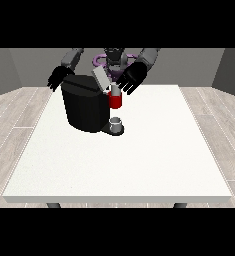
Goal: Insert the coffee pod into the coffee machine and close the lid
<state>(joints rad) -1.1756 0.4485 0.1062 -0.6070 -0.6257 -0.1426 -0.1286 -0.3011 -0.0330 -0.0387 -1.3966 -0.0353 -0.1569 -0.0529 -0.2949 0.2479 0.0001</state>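
Here the coffee machine (85, 107) lid (101, 78) stands open.

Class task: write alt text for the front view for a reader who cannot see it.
A black box-shaped coffee machine with its grey lid raised stands on a large white table, a small grey cup at its base. Two black hands flank it.

Black coffee machine (86, 107) stands upright at far left of centre, grey lid (101, 78) tilted open. Grey-white coffee pod (115, 98) in the red pod holder at its front right, above a small grey cup (116, 123).
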